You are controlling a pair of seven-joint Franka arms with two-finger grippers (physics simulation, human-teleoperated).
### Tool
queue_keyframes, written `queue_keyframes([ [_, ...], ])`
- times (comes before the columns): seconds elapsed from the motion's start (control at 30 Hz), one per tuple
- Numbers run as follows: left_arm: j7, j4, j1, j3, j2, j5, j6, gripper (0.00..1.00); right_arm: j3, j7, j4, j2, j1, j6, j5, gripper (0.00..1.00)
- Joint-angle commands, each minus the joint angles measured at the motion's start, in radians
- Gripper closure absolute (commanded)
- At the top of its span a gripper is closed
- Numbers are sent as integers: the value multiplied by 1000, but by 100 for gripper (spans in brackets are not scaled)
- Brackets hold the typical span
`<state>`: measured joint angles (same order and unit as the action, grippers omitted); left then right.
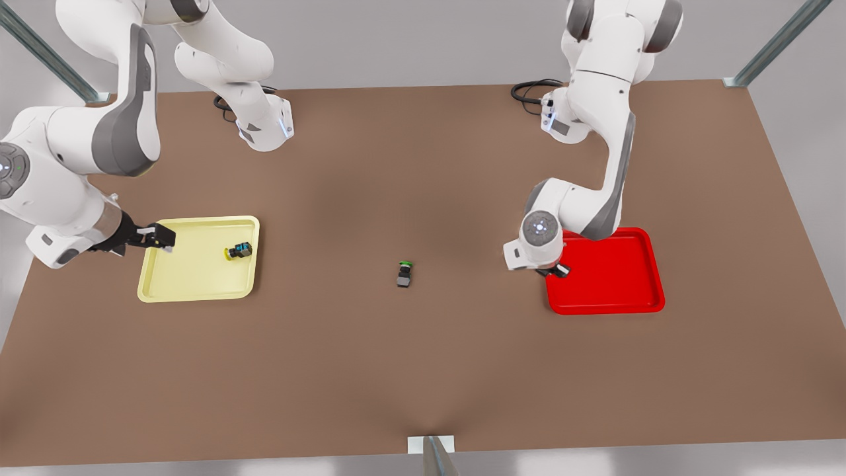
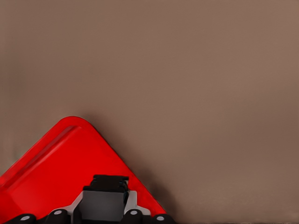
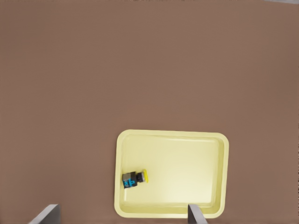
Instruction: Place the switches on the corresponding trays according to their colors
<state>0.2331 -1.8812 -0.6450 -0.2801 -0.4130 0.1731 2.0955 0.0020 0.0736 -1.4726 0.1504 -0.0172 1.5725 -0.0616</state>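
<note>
Checking table [image 1: 423,370]: you have both trays well apart.
Red tray [image 1: 615,277]: left gripper [image 1: 558,270] hovers over its corner, pinching a dark block [image 2: 105,200], likely the red switch.
Yellow tray [image 1: 198,271]: yellow switch [image 1: 240,250] lies inside; right gripper [image 1: 162,239] spread at its edge.
Green switch [image 1: 404,273]: alone mid-table.
Risk: release near that rim may spill outside.

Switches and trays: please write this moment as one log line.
yellow switch: in yellow tray | green switch: on table | right gripper: open, at yellow tray | left gripper: at red tray corner
</note>
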Motion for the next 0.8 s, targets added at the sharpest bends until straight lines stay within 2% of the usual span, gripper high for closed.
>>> queue_keyframes([
  [0.0, 32, -13, -2, -17, 2, -49, 9, 50, 0, 2, 0, 0, -4, -2, -1, 0],
  [0.1, 244, -93, 17, -123, 13, -53, 72, 50, 0, -1, 6, 1, -4, -5, 0, 0],
  [0.17, 327, -93, 83, -123, -30, -98, 74, 49, 0, -1, 6, 1, -3, -5, 0, 0],
  [0.3, 385, -93, 123, -125, -104, -164, 118, 34, 0, -1, 6, 1, -3, -5, 0, 0],
  [0.33, 388, -93, 123, -125, -104, -164, 118, 0, 0, -1, 6, 1, -3, -5, -1, 0],
  [0.47, 388, -93, 120, -125, -99, -169, 116, 0, 0, 0, 6, 1, -4, -5, -1, 0],
  [0.53, 260, -81, 119, -133, -33, -245, 106, 0, 0, 2, 6, 1, -4, -5, -1, 0],
  [0.57, 71, -9, 113, -133, -26, -242, 42, 0, 0, 2, 6, 1, -4, -5, -3, 0],
  [0.63, -136, 261, 117, -145, -38, -241, -204, 0, 0, 2, 25, 8, -6, -5, -4, 0],
  [0.67, -175, 300, 119, -146, -35, -241, -221, 0, 0, 3, 25, 8, -6, -5, -4, 0],
  [0.7, -218, 411, 122, -177, -29, -244, -327, 0, 0, 3, 25, 8, -7, -6, -4, 0],
  [0.73, -228, 504, 178, -153, -20, -247, -394, 0, -2, 8, 25, 8, -20, -8, -6, 0],
  [0.77, -271, 562, 313, 8, 17, -228, -440, 0, -2, 2, 25, 6, -29, -8, -4, 0],
])
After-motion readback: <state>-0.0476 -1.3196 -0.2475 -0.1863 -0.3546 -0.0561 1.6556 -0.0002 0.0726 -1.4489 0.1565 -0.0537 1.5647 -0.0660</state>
